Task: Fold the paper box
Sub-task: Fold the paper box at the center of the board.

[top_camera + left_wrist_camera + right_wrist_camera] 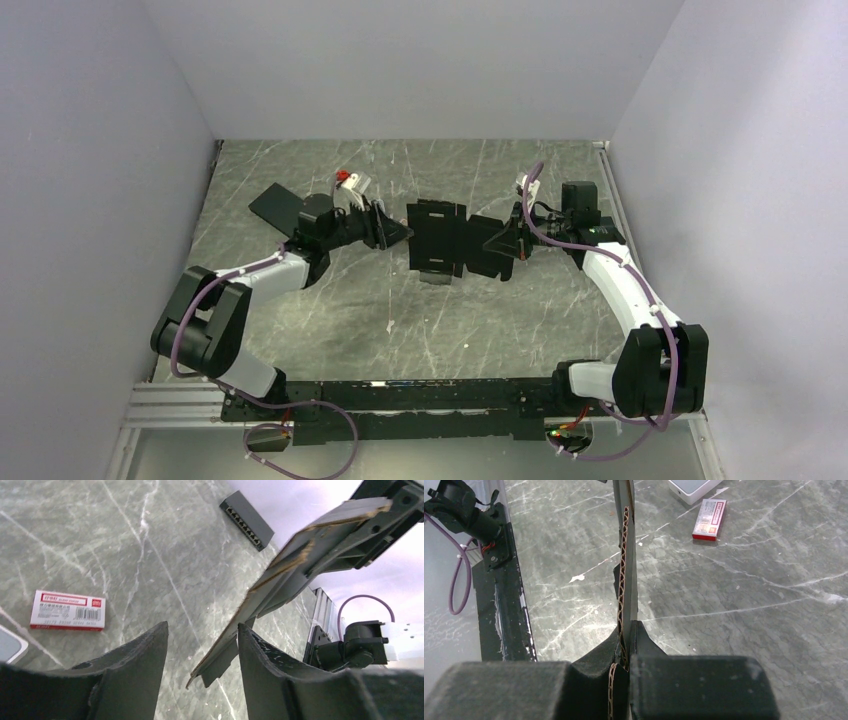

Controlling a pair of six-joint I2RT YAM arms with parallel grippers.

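Note:
The paper box (pixel 450 240), flat black die-cut cardboard with flaps, hangs above the table's middle between the two arms. My right gripper (pixel 503 243) holds its right side. In the right wrist view the jaws (pixel 624 637) are shut on the corrugated edge of the cardboard (pixel 625 555), which stands up edge-on from them. My left gripper (pixel 400 232) is at the box's left edge. In the left wrist view its fingers (pixel 202 630) stand apart, and the cardboard's lower edge (pixel 235 635) lies between them, close against the right finger (pixel 265 665).
A red and white small carton (pixel 67 611) lies on the marble table, also seen as the carton (pixel 710 520) next to a white object (pixel 691 487). A dark grey case (pixel 247 520) lies farther off. A black slab (pixel 277 205) sits behind the left arm. The black base rail (pixel 499 595) runs along the near edge.

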